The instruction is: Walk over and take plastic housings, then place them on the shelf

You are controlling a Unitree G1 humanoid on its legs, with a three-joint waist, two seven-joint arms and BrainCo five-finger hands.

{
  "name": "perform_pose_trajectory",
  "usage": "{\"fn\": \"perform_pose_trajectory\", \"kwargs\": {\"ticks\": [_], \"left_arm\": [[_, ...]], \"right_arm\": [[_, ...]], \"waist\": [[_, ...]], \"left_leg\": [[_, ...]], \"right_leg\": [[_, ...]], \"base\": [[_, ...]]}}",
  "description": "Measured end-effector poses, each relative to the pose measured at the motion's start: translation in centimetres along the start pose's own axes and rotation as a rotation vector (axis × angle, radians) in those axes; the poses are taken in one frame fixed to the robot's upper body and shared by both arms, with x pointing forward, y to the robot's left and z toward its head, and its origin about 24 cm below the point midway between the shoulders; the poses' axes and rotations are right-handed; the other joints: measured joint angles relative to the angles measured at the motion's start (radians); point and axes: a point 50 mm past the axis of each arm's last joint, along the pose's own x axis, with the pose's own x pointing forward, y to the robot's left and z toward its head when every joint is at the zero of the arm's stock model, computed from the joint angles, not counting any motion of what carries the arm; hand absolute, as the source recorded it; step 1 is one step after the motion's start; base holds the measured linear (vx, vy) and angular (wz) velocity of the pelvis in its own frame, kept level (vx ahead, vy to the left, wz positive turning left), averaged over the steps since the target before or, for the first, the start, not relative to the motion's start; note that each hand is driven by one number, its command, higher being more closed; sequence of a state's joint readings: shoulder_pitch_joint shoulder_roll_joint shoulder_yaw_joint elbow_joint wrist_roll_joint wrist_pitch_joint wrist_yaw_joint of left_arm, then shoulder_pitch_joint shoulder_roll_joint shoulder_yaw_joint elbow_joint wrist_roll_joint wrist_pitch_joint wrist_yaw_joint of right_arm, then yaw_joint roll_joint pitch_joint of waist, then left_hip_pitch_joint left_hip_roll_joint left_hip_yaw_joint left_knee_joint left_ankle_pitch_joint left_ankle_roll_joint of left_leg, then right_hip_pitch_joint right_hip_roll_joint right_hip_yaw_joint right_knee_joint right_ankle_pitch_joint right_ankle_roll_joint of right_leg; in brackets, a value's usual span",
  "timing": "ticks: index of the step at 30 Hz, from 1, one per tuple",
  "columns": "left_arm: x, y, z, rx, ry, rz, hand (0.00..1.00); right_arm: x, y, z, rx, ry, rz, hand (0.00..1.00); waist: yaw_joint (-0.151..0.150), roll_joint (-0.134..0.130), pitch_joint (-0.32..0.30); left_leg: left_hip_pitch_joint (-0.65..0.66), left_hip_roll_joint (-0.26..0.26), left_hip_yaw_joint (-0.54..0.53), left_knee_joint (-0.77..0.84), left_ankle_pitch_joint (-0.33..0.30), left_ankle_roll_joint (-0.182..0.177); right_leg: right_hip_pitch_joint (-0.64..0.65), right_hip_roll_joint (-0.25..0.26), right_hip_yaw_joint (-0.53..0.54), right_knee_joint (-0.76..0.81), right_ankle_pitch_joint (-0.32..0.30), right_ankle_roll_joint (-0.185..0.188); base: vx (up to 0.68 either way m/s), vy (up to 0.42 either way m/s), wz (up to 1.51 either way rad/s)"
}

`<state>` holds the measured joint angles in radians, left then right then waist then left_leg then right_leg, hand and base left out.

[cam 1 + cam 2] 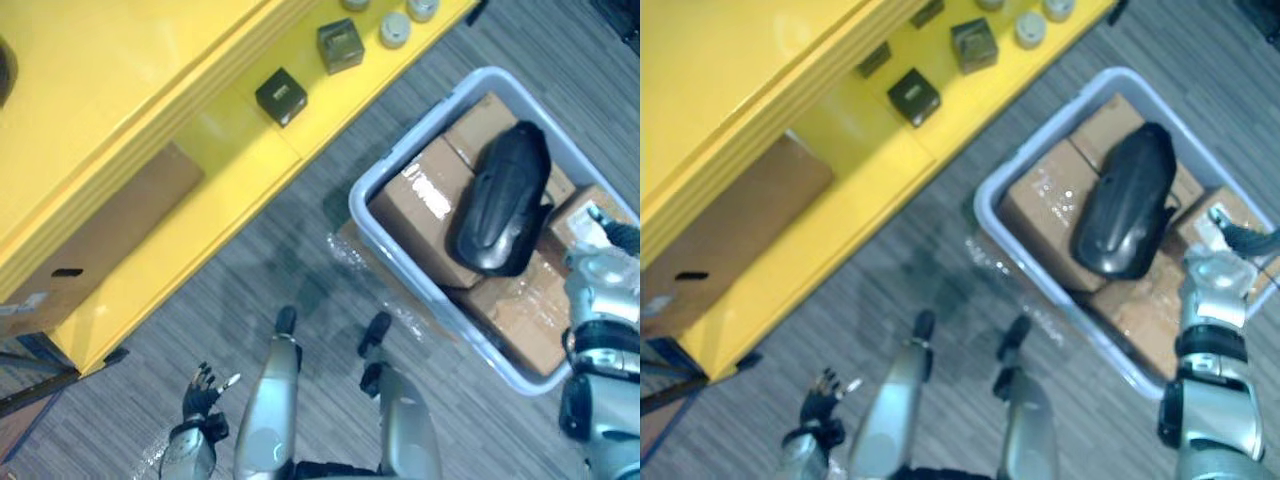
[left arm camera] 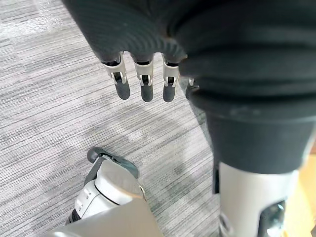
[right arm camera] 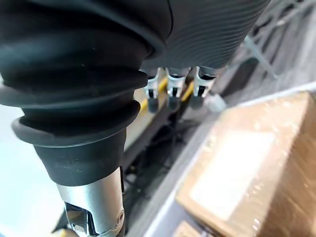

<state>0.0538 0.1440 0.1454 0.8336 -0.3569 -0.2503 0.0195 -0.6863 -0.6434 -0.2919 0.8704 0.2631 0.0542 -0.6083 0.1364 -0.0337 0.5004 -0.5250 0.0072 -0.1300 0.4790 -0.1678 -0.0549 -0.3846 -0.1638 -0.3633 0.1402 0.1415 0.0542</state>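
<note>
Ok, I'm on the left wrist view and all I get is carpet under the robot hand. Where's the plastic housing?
Observer: The black plastic housing lies on top of cardboard boxes inside a pale bin on the floor, on the robot's right.
Operator: Is the right robot hand on it?
Observer: No. The right robot hand is over the boxes beside the housing, apart from it and holding nothing.
Operator: And the shelf?
Observer: The yellow shelf stands ahead and to the left of the bin, with small dark boxes on it.
</note>
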Motion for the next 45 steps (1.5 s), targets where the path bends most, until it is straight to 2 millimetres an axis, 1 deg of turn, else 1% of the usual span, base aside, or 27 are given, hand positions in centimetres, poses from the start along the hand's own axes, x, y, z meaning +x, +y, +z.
{"fn": "perform_pose_trajectory", "kwargs": {"ticks": [4,7,9,11,14,18,20,21,22,26,28,29,30,34,38,45], "left_arm": [[-0.1,-0.1,-0.3,-0.033,0.011,0.005,0.00],[-0.1,-0.4,-0.4,-0.047,0.007,-0.001,0.00],[-0.2,-0.8,-0.6,-0.059,0.009,-0.007,0.00],[-0.1,-1.4,-0.4,-0.068,-0.002,-0.020,0.00],[0.0,-1.6,-0.1,-0.073,-0.020,-0.025,0.00],[0.1,-1.9,0.2,-0.075,-0.036,-0.032,0.00],[0.2,-2.1,0.3,-0.075,-0.039,-0.039,0.00],[0.2,-2.3,0.3,-0.078,-0.039,-0.042,0.00],[0.2,-2.4,0.2,-0.082,-0.037,-0.045,0.00],[0.2,-2.5,0.2,-0.083,-0.036,-0.046,0.00],[0.2,-2.5,0.3,-0.084,-0.039,-0.047,0.00],[0.2,-2.6,0.3,-0.084,-0.040,-0.047,0.00],[0.2,-2.6,0.3,-0.084,-0.039,-0.048,0.00],[0.2,-2.5,0.2,-0.112,-0.036,-0.039,0.00],[0.3,-2.5,0.3,-0.107,-0.037,-0.044,0.00],[0.3,-2.5,0.4,-0.089,-0.037,-0.056,0.00]], "right_arm": [[0.7,-1.1,-0.7,-0.036,0.057,-0.017,0.00],[0.9,-1.2,-1.5,-0.052,0.099,0.013,0.00],[0.8,-1.1,-1.6,-0.060,0.112,0.025,0.00],[0.8,-0.8,-1.6,-0.069,0.118,0.053,0.00],[0.8,-0.7,-2.1,-0.090,0.148,0.081,0.00],[0.8,-0.4,-2.1,-0.117,0.137,0.131,0.00],[0.8,-0.3,-2.0,-0.141,0.123,0.152,0.00],[0.7,-0.2,-2.1,-0.150,0.120,0.172,0.00],[0.7,-0.1,-2.2,-0.174,0.118,0.188,0.00],[0.7,0.0,-2.0,-0.261,0.097,0.205,0.00],[0.8,0.0,-1.9,-0.347,0.083,0.214,0.00],[0.9,0.0,-1.5,-0.386,0.069,0.209,1.00],[1.0,0.0,-1.3,-0.408,0.061,0.210,1.00],[1.3,0.1,-0.4,-0.585,0.010,0.230,1.00],[1.4,0.2,0.2,-0.712,-0.025,0.239,1.00],[1.3,0.1,0.2,-0.893,-0.029,0.223,1.00]], "waist": [[0.010,0.024,-0.013],[0.015,0.043,-0.020],[0.017,0.051,-0.024],[0.018,0.054,-0.026],[0.022,0.057,-0.025],[0.023,0.062,-0.022],[0.025,0.066,-0.023],[0.025,0.074,-0.020],[0.026,0.080,-0.020],[0.029,0.081,-0.020],[0.031,0.081,-0.020],[0.031,0.081,-0.020],[0.032,0.081,-0.020],[0.037,0.081,-0.020],[0.040,0.081,-0.020],[0.040,0.081,-0.020]], "left_leg": [[-0.002,-0.010,-0.011,-0.017,0.011,0.005],[-0.004,-0.018,-0.021,-0.025,0.017,0.005],[-0.011,-0.020,-0.022,-0.024,0.017,0.006],[-0.033,-0.023,-0.023,-0.017,0.018,0.007],[-0.039,-0.024,-0.024,-0.015,0.019,0.006],[-0.042,-0.024,-0.026,-0.015,0.018,0.006],[-0.059,-0.024,-0.027,-0.013,0.018,0.006],[-0.065,-0.024,-0.031,-0.009,0.019,0.006],[-0.070,-0.024,-0.034,-0.006,0.019,0.006],[-0.073,-0.023,-0.035,0.000,0.018,0.005],[-0.079,-0.024,-0.035,0.004,0.017,0.006],[-0.089,-0.024,-0.037,0.010,0.017,0.006],[-0.093,-0.024,-0.037,0.011,0.017,0.006],[-0.096,-0.024,-0.039,0.017,0.017,0.006],[-0.097,-0.024,-0.039,0.018,0.018,0.006],[-0.100,-0.023,-0.041,0.017,0.018,0.006]], "right_leg": [[0.000,-0.015,-0.016,0.002,-0.006,0.000],[-0.003,-0.023,-0.026,0.009,-0.012,0.002],[-0.008,-0.026,-0.027,0.010,-0.013,0.003],[-0.031,-0.029,-0.027,0.017,-0.011,0.005],[-0.039,-0.031,-0.028,0.026,-0.013,0.004],[-0.049,-0.035,-0.028,0.044,-0.025,0.002],[-0.069,-0.037,-0.028,0.057,-0.031,-0.001],[-0.073,-0.037,-0.032,0.060,-0.032,0.000],[-0.074,-0.036,-0.035,0.060,-0.032,0.000],[-0.075,-0.036,-0.035,0.061,-0.032,0.000],[-0.080,-0.036,-0.035,0.064,-0.035,-0.005],[-0.089,-0.036,-0.036,0.066,-0.035,-0.005],[-0.091,-0.036,-0.036,0.066,-0.035,-0.005],[-0.092,-0.035,-0.037,0.068,-0.036,-0.005],[-0.092,-0.035,-0.037,0.067,-0.035,-0.006],[-0.092,-0.033,-0.039,0.062,-0.034,-0.006]], "base": [[-0.01,0.051,0.13],[0.00,0.046,0.14],[0.00,0.042,0.05],[0.00,0.057,0.02],[0.01,0.027,0.01],[0.00,0.000,0.00],[0.00,0.000,0.00],[0.00,0.017,0.05],[0.00,0.018,0.05],[0.00,0.009,0.00],[-0.01,0.031,0.00],[0.00,0.000,0.00],[0.00,0.000,0.00],[0.00,0.008,0.00],[0.00,0.000,0.00],[0.01,0.009,0.00]]}}
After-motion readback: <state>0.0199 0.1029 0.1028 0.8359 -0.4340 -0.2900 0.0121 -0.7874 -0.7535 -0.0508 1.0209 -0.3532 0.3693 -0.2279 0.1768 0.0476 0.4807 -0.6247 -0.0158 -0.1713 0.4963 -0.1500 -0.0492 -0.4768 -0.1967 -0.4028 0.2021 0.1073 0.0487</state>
